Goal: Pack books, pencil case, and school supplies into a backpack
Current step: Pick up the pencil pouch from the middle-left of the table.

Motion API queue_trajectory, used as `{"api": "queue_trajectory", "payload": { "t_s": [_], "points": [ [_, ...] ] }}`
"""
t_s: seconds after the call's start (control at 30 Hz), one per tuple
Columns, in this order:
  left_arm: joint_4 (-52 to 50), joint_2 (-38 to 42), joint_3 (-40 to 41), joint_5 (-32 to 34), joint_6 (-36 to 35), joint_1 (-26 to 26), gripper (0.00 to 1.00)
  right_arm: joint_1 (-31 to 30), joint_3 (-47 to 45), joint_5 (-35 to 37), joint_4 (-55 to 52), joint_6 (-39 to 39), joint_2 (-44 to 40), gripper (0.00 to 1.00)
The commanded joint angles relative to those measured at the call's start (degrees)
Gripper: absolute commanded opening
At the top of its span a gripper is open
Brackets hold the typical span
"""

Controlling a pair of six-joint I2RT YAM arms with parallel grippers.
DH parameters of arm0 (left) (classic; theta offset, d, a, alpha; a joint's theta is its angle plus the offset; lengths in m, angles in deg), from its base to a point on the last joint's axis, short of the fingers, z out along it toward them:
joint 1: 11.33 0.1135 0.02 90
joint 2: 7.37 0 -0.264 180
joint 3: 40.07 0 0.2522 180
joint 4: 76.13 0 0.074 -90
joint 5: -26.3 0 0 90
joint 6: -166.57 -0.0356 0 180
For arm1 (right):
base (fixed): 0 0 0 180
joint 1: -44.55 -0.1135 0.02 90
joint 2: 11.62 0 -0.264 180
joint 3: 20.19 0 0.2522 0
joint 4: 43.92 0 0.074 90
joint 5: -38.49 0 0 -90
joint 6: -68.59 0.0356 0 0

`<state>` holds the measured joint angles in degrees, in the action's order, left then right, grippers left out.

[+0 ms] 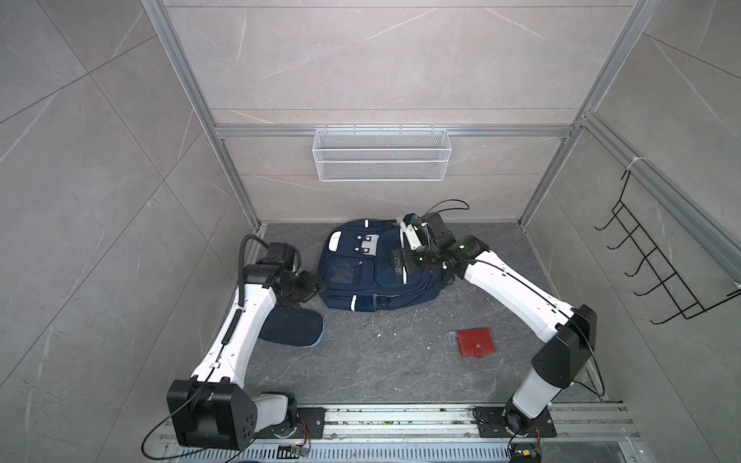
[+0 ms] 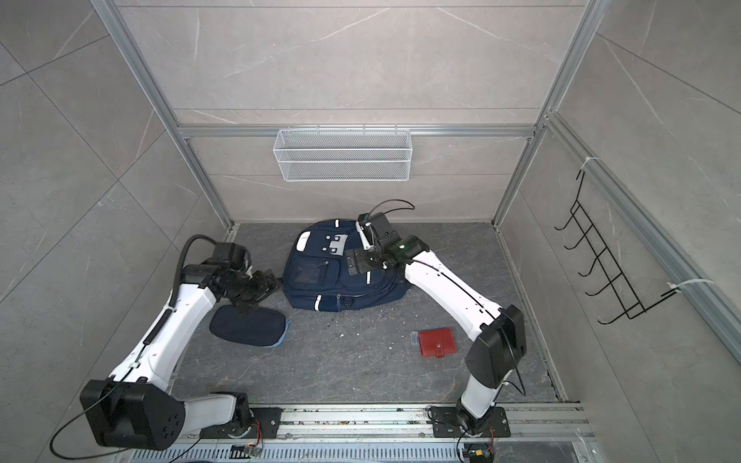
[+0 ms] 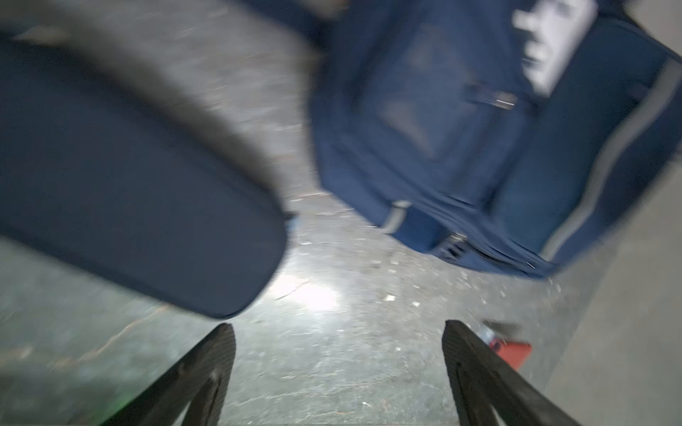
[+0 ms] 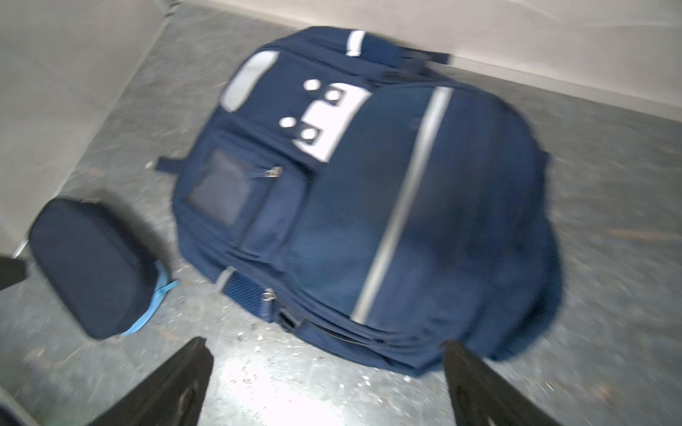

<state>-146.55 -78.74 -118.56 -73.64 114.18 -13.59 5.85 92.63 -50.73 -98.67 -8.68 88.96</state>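
The navy backpack (image 1: 357,276) (image 2: 316,280) (image 4: 369,203) lies flat, front up, at the back of the grey floor, and it looks zipped. The navy pencil case (image 1: 298,330) (image 2: 250,325) (image 3: 129,191) lies left of it on the floor. The red snap case (image 1: 476,341) (image 2: 437,342) (image 3: 515,353) and a tiny clear bluish piece (image 1: 453,337) lie at the front right. My left gripper (image 1: 304,294) (image 3: 337,326) hangs open over the pencil case's far end, holding nothing. My right gripper (image 1: 399,264) (image 4: 326,343) stands open above the backpack's right side, empty. The books are out of view.
A white wire basket (image 1: 381,154) hangs on the back wall. A black wire hook rack (image 1: 657,272) is fixed to the right wall. Aluminium posts frame the cell, and the arms' mounting rail (image 1: 401,417) runs along the front edge.
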Motion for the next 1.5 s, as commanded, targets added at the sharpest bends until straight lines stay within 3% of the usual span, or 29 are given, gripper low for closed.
{"api": "queue_trajectory", "payload": {
  "t_s": [0.0, 0.13, 0.33, 0.57, 0.67, 0.77, 0.83, 0.9, 0.97, 1.07, 1.1, 1.3, 1.47],
  "points": [
    [-2.4, 4.4, 4.3, 0.8, 3.7, 6.6, 0.91, -0.8, 3.5, -4.9, -2.2, -2.7, 3.0, 1.00],
    [1.8, 5.6, 10.1, 2.3, 10.6, 11.4, 0.91, -1.1, 3.4, -7.3, -1.2, -2.2, 4.1, 1.00],
    [9.5, 4.4, 16.9, 6.7, 21.2, 11.6, 0.91, -1.1, 3.2, -8.4, -0.2, -2.5, 4.5, 1.00],
    [15.4, -2.1, 20.9, 6.0, 22.5, 11.8, 0.89, -1.1, 3.2, -8.2, 0.4, -2.4, 4.2, 1.00],
    [18.3, -3.7, 22.8, 6.2, 23.3, 11.8, 0.78, -1.1, 3.0, -8.0, 0.3, -2.2, 4.2, 1.00],
    [19.7, -6.3, 23.0, 6.0, 22.8, 11.8, 0.75, -1.1, 3.2, -7.9, 0.1, -2.1, 4.2, 1.00],
    [21.8, -7.2, 23.7, 5.9, 22.2, 11.8, 0.67, -1.1, 3.3, -7.7, 0.1, -1.9, 4.4, 1.00],
    [23.2, -7.9, 24.2, 5.8, 21.7, 11.8, 0.54, -1.1, 3.8, -7.6, -0.1, -1.8, 4.8, 1.00],
    [23.4, -8.3, 23.8, 5.8, 20.7, 11.8, 0.31, -1.1, 4.4, -7.6, -0.4, -1.6, 5.2, 1.00],
    [21.5, -5.7, 22.8, 7.9, 18.9, 11.8, 0.05, -1.1, 5.2, -7.1, -0.7, -1.6, 5.2, 1.00],
    [20.6, -4.3, 22.4, 8.5, 18.3, 11.8, 0.00, -1.0, 5.4, -7.1, -0.8, -1.5, 5.3, 1.00],
    [16.3, 5.8, 17.1, 12.6, 10.9, 11.7, 0.00, 1.3, 10.9, -12.0, -4.4, 3.0, 6.9, 1.00],
    [23.8, 10.4, 12.1, 6.0, -1.9, 8.2, 0.00, 5.4, 15.9, -25.5, -3.7, 11.8, 8.8, 1.00]
  ]
}}
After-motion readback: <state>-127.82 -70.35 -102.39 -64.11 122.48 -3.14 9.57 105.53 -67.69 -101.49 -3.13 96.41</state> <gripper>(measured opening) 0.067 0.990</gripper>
